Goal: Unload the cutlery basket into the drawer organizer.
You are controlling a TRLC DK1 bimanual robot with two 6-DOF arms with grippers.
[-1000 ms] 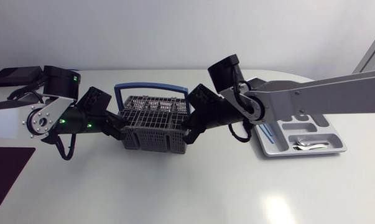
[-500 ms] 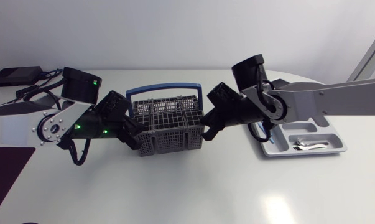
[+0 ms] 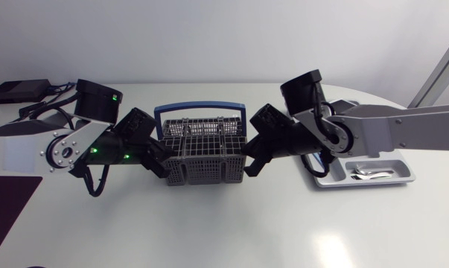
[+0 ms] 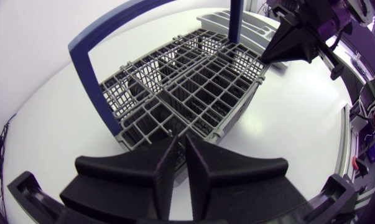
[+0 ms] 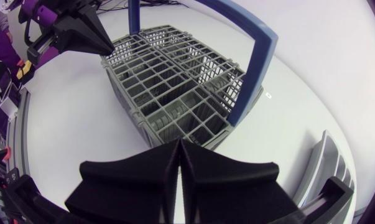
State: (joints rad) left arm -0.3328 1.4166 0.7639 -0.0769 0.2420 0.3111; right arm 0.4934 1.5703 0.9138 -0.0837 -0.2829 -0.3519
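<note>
The grey cutlery basket [image 3: 205,149] with its blue handle [image 3: 200,108] stands mid-table between my two arms. My left gripper [image 3: 163,164] is at its left end, the fingers nearly together on the end rim [image 4: 180,146]. At the opposite end, my right gripper [image 3: 246,165] is shut, its tips touching that rim [image 5: 176,149]. No cutlery shows in the basket's compartments [image 4: 187,93] [image 5: 175,81]. The grey drawer organizer [image 3: 403,160] lies to the right, with spoons [image 3: 369,176] in its front slot.
A black box [image 3: 19,91] with cables sits at the back left corner. A dark mat [image 3: 4,208] covers the front left corner. My right arm's grey link [image 3: 403,123] lies over the back of the organizer.
Both arms and the basket between them have shifted to the right, toward the organizer. Most of that shift came in the first half second.
</note>
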